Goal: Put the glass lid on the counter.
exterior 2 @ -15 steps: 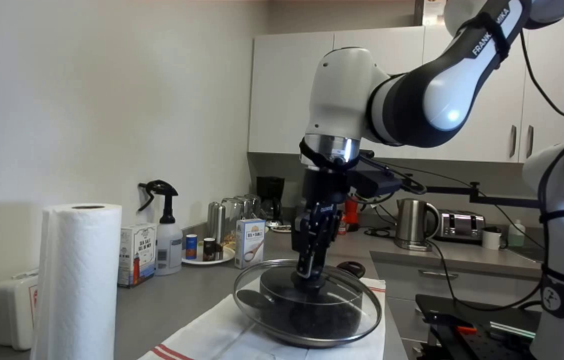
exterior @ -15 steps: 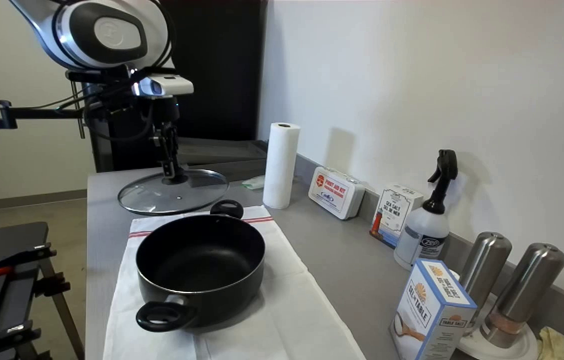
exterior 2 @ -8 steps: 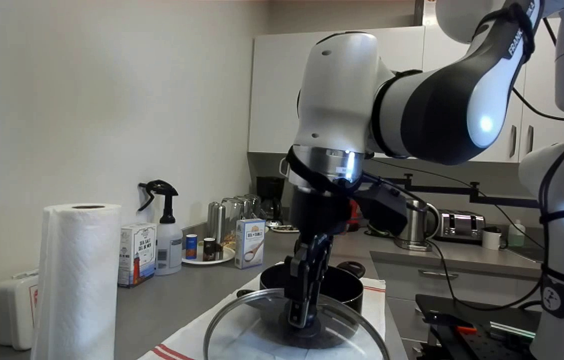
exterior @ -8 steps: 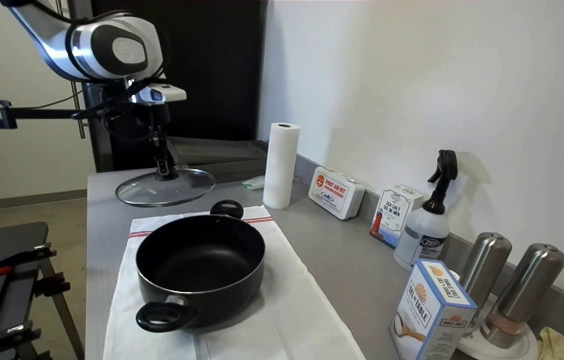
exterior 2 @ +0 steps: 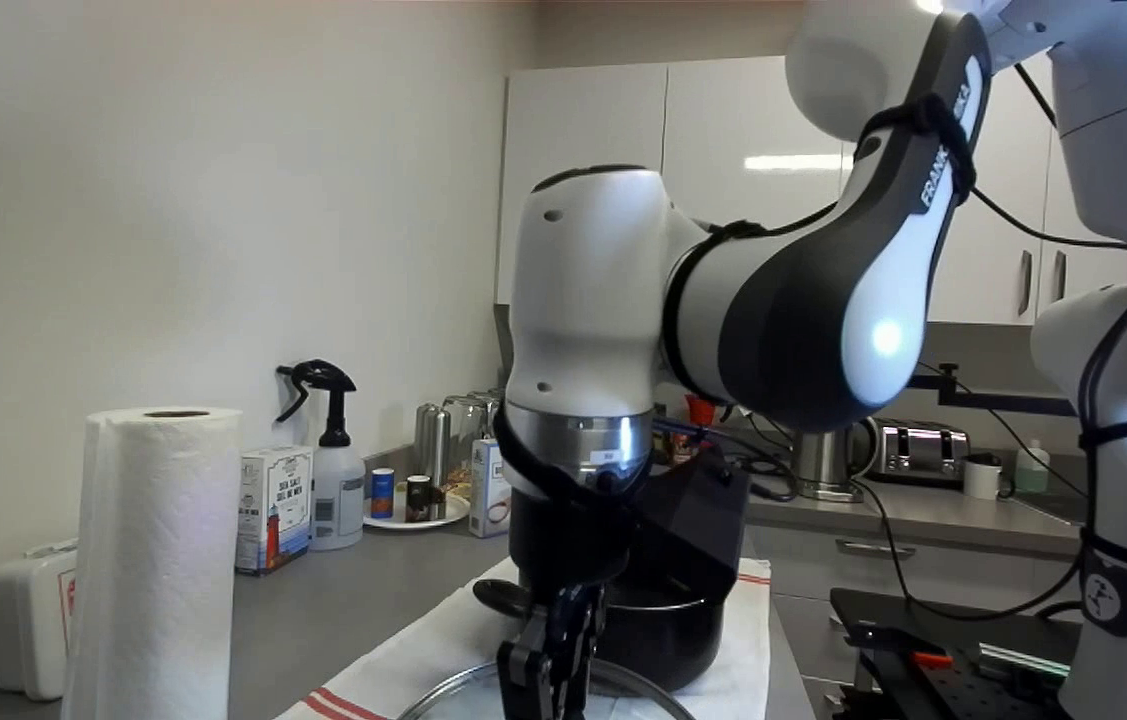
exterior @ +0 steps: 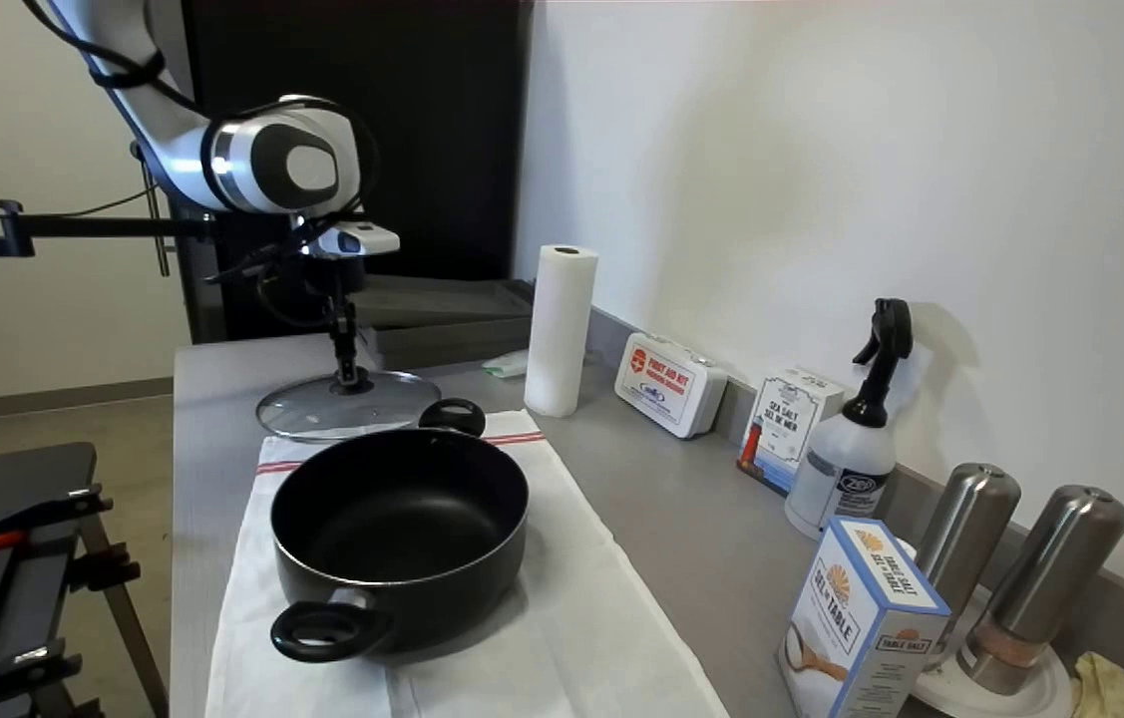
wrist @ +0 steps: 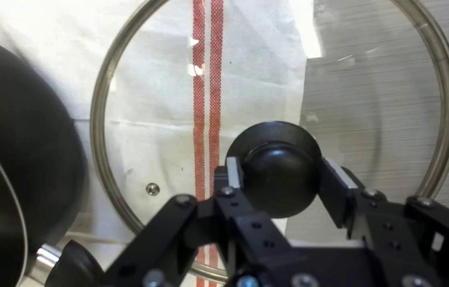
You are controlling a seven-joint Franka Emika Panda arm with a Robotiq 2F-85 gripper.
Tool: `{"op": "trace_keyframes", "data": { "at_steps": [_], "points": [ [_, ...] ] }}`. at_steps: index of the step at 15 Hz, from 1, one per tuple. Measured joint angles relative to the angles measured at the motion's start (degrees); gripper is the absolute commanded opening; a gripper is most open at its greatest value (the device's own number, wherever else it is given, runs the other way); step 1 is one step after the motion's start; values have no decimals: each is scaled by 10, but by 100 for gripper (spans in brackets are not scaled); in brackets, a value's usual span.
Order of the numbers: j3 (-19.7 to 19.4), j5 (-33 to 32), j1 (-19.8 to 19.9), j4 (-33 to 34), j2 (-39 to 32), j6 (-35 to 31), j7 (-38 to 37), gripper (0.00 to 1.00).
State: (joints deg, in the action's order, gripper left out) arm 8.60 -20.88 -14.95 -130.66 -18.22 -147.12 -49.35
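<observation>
In an exterior view: gripper (exterior: 352, 383) pointing down at the middle of the glass lid (exterior: 348, 410), towards the corner where the far edge and open edge of the counter (exterior: 641, 489) meet. Lid near level, partly over the red-striped end of the white cloth (exterior: 601, 638). Black pot (exterior: 442, 610) upright on the cloth, closer to the open edge. Along the wall-side edge, starting from the far corner: paper towel roll (exterior: 562, 329), first-aid box (exterior: 669, 384), sea salt box (exterior: 789, 429).

In an exterior view: bent arm (exterior 2: 578, 300) above the counter; gripper and lid cut off at the bottom, pot beyond them. Spray bottle (exterior 2: 336, 495) by the wall-side edge, plate (exterior 2: 455, 510) farther along it.

Wrist view: pads (wrist: 234, 172) set close against either side of the black knob (wrist: 277, 182), so the lid is held by it. Through the glass, part cloth, part bare counter. Pot just beside the lid's rim. Whether the rim rests on anything or hangs just above, I can't tell.
</observation>
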Motion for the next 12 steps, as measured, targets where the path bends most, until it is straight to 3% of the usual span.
{"op": "trace_keyframes", "data": {
  "at_steps": [6, 12],
  "points": [
    [-35, 19, -11, 32, -73, -67, 20, 25],
    [-35, 125, -3, 32, -90, -131, 108, 25]
  ]
}}
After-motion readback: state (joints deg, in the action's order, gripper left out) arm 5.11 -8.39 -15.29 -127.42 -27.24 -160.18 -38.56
